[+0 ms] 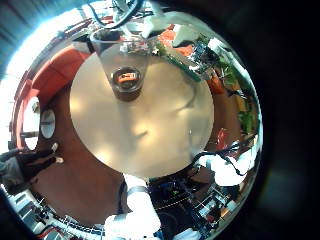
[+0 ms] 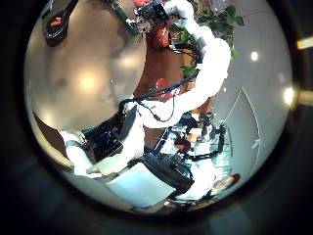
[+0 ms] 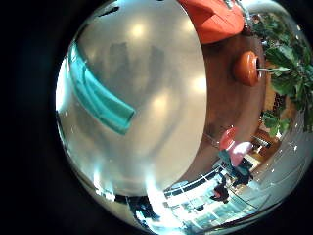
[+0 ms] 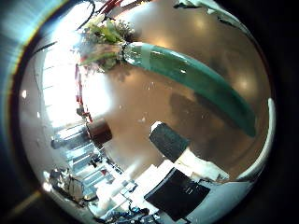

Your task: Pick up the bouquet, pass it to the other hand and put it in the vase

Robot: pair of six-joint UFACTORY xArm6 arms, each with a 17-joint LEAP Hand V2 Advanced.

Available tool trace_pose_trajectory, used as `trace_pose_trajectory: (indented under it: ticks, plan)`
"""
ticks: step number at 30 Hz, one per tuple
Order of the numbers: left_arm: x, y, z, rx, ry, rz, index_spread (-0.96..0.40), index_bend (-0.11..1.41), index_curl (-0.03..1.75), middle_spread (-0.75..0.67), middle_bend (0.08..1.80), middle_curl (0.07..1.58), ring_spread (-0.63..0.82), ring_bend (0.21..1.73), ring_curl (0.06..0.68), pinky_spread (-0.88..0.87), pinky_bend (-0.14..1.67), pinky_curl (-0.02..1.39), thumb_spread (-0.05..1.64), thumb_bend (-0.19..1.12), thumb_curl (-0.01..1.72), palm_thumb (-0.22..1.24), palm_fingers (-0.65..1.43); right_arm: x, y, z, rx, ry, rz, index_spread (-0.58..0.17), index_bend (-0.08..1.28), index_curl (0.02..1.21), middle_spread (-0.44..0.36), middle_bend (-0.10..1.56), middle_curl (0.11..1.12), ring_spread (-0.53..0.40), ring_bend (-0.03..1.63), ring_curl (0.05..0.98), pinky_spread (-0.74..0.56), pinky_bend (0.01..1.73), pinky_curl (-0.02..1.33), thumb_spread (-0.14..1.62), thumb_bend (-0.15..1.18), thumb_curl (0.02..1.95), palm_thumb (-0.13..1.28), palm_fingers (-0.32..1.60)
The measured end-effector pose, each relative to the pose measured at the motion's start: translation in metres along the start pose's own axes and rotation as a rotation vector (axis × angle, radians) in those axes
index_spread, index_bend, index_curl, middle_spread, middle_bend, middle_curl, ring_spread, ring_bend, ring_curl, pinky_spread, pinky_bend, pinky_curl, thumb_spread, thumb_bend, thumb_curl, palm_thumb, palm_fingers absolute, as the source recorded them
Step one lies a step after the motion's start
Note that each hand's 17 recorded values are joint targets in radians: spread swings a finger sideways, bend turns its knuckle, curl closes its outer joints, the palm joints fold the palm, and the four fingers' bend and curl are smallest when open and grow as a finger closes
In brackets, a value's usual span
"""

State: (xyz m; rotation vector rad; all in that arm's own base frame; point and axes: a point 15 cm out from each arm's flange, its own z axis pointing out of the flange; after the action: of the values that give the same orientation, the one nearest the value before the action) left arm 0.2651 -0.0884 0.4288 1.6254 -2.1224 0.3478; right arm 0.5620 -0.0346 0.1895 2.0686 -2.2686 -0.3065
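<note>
One bouquet (image 4: 177, 70), lying flat on round table (image 1: 170, 120); flower heads at one end, long tapered wrap at other. Fills much of right palm views, so close beneath right hand (image 4: 182, 182); wrap (image 3: 98, 93) rests on tabletop, apart from visible hand parts. Right hand state: cannot tell. One vase (image 1: 127, 78), clear, upright on table, well apart from left palm. Left hand (image 2: 127, 157) above table; state: cannot tell.
</note>
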Motion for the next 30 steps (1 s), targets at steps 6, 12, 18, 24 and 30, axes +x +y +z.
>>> trace_pose_trajectory:
  ticks: [6, 12, 18, 24, 30]
  plan:
    - [0.001, 0.0, 0.002, -0.007, 0.0, 0.007, 0.18, 0.18, 0.37, 0.43, 0.19, 0.33, 0.59, 0.46, 0.214, 0.53, 0.18, 0.27, 1.06, -0.02, 0.33, 0.39, 0.11, 0.004, 0.002, 0.013, -0.032, 0.02, 0.008, -0.22, 0.29, 0.43, 0.005, 0.51, 0.4, -0.013, 0.62, 0.295, 0.25, 0.24, 0.27, 1.09, -0.02, 0.41, 0.45, 0.37]
    - [0.0, 0.001, 0.001, -0.003, -0.001, 0.007, 0.18, 0.18, 0.37, 0.43, 0.19, 0.33, 0.59, 0.46, 0.213, 0.53, 0.18, 0.27, 1.06, -0.02, 0.33, 0.39, 0.11, 0.006, 0.003, 0.019, -0.045, 0.028, 0.011, -0.243, 0.31, 0.44, -0.035, 0.52, 0.42, -0.04, 0.61, 0.295, 0.25, 0.19, 0.25, 1.09, -0.03, 0.39, 0.41, 0.44]
    - [0.001, 0.002, -0.001, -0.001, 0.002, 0.009, 0.18, 0.18, 0.37, 0.43, 0.19, 0.33, 0.59, 0.46, 0.214, 0.53, 0.18, 0.27, 1.06, -0.02, 0.33, 0.39, 0.11, 0.007, 0.01, 0.021, -0.074, 0.035, 0.008, -0.267, 0.34, 0.46, -0.12, 0.55, 0.44, -0.083, 0.72, 0.322, 0.21, 0.21, 0.23, 1.1, -0.02, 0.39, 0.41, 0.62]
    - [0.001, 0.001, -0.001, -0.002, 0.002, 0.011, 0.18, 0.18, 0.37, 0.43, 0.19, 0.33, 0.59, 0.46, 0.213, 0.53, 0.18, 0.27, 1.06, -0.02, 0.33, 0.39, 0.12, 0.009, 0.018, 0.026, -0.114, 0.072, -0.011, -0.294, 0.3, 0.46, -0.109, 0.58, 0.47, -0.159, 0.9, 0.39, 0.07, 0.45, 0.26, 1.09, -0.02, 0.39, 0.41, 1.01]
    - [0.001, 0.002, -0.001, -0.002, 0.002, 0.01, 0.18, 0.18, 0.37, 0.43, 0.19, 0.33, 0.59, 0.45, 0.211, 0.53, 0.18, 0.27, 1.06, -0.03, 0.34, 0.39, 0.11, 0.009, 0.03, 0.031, -0.168, 0.109, -0.035, -0.313, 0.42, 0.54, -0.122, 0.74, 0.55, -0.188, 1.0, 0.452, -0.25, 0.67, 0.33, 1.07, -0.01, 0.42, 0.52, 1.31]
